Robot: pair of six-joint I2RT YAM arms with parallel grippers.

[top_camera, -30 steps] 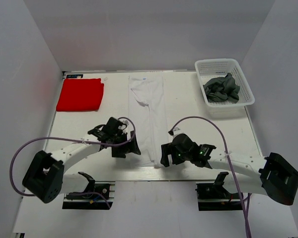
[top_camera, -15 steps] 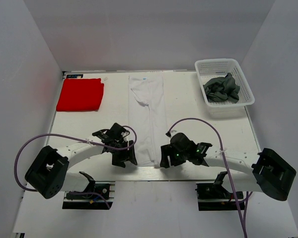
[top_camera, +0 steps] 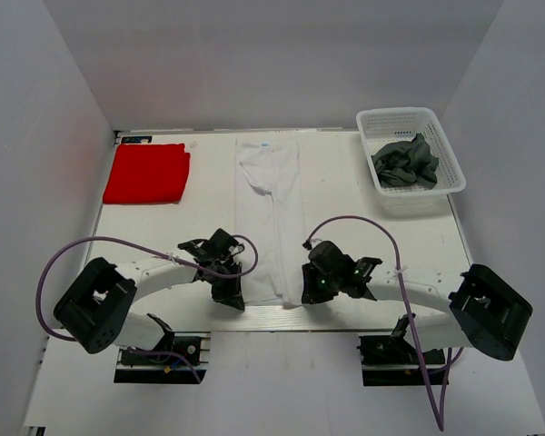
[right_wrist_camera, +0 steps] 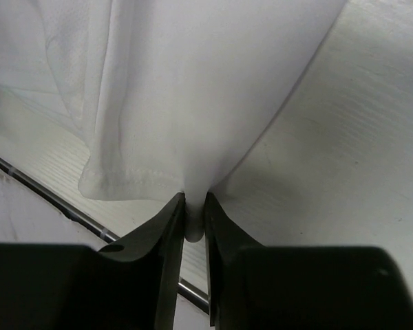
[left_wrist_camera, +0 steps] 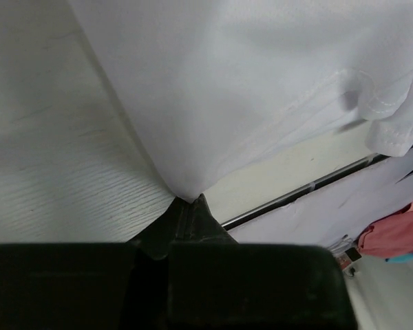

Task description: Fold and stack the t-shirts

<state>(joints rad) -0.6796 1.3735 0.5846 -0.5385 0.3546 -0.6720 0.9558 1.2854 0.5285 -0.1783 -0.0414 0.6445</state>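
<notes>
The white t-shirt [top_camera: 271, 218] lies folded lengthwise into a long strip down the table's middle. My left gripper [top_camera: 234, 292] is shut on its near left corner; in the left wrist view that white t-shirt [left_wrist_camera: 261, 89] runs into the closed left gripper [left_wrist_camera: 187, 201]. My right gripper [top_camera: 303, 292] is shut on the near right corner, and the right wrist view shows the white t-shirt [right_wrist_camera: 179, 103] pinched in the right gripper [right_wrist_camera: 195, 206]. A folded red t-shirt [top_camera: 147, 173] sits at the far left. A dark grey t-shirt [top_camera: 404, 162] lies crumpled in the basket.
The white lattice basket [top_camera: 450, 162] stands at the far right corner. The table's near edge with its metal rail [left_wrist_camera: 310, 187] runs close to both grippers. Purple cables [top_camera: 354, 222] loop over both arms.
Both grippers have moved toward the near edge of the table and closed from open onto the white t-shirt's two near corners.
</notes>
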